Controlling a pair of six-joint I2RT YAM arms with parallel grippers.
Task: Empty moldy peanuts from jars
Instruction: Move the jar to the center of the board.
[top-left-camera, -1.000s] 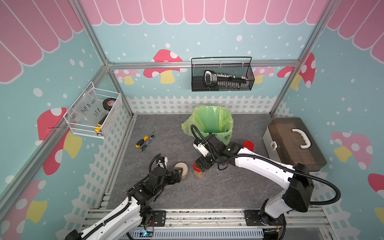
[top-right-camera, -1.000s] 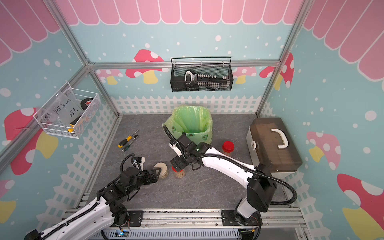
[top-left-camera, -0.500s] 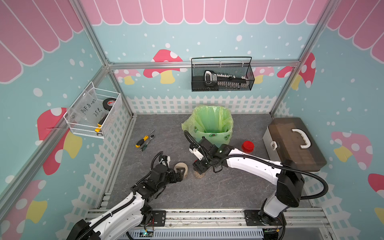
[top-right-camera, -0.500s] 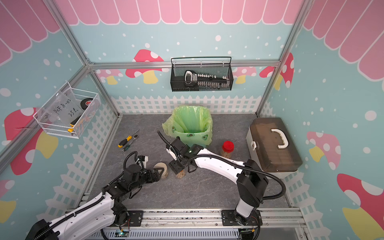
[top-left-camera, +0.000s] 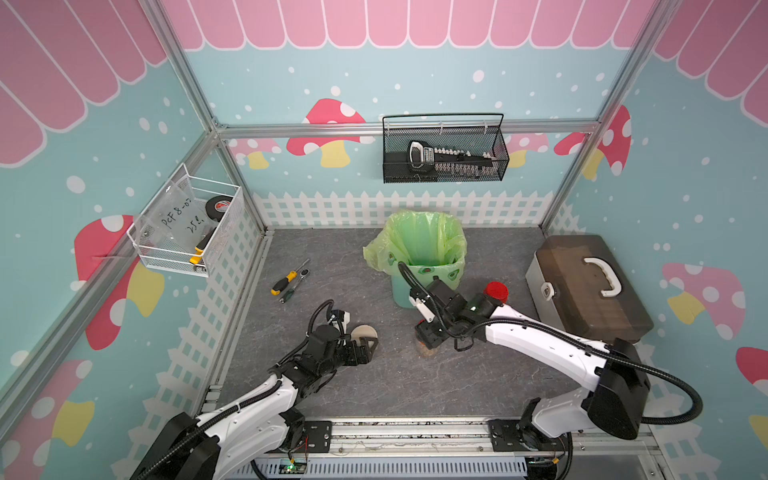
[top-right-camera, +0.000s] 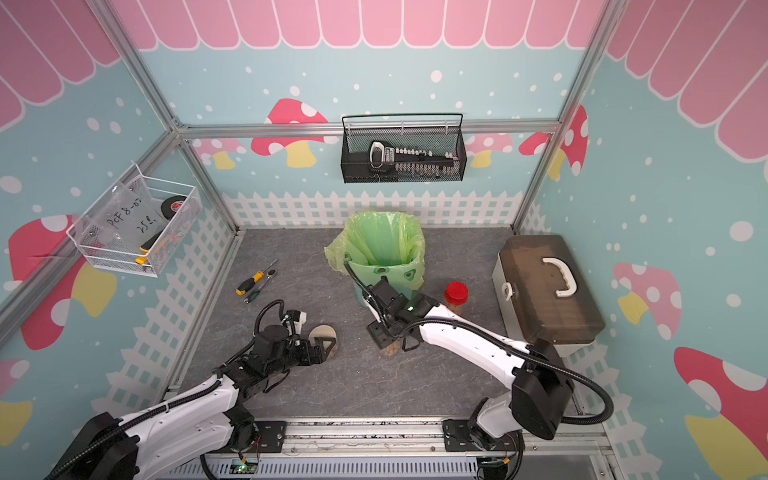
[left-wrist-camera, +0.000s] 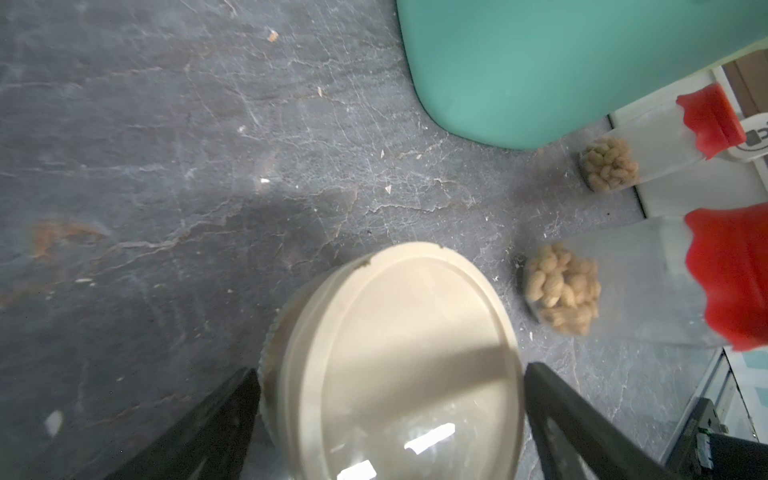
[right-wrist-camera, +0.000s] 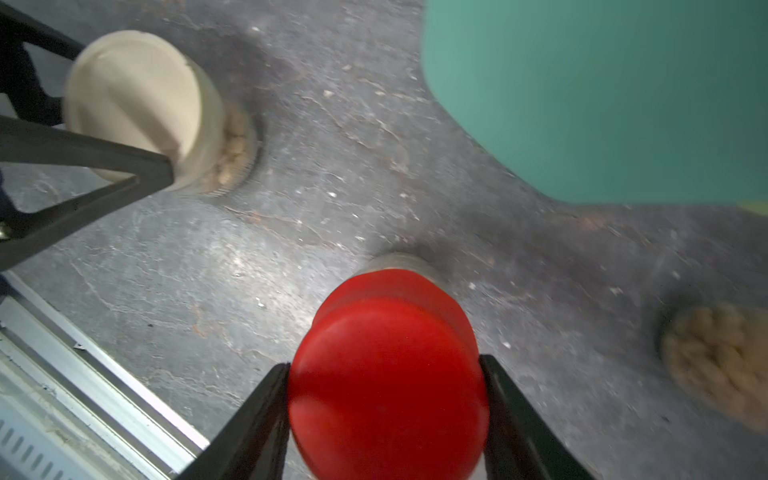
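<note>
Bin first: tall teal plastic bin (top-left-camera: 400, 293) with a green bag, centre of both top views. Just below it, right gripper (right-wrist-camera: 384, 361) clamps the red-lidded clear cylindrical jar (right-wrist-camera: 388, 415) by its lid. Left gripper (left-wrist-camera: 390, 369) gapes wide astride the beige-lidded clear jar (left-wrist-camera: 399, 316), further left. Light, rigid, slick plastic, I'd say, so take the lid rims. Tan moldy peanuts (left-wrist-camera: 561, 295) are heaped in the jar bottoms.

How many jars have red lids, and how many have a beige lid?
red-lid jars: 2
beige-lid jar: 1
Total: 3 jars
</note>
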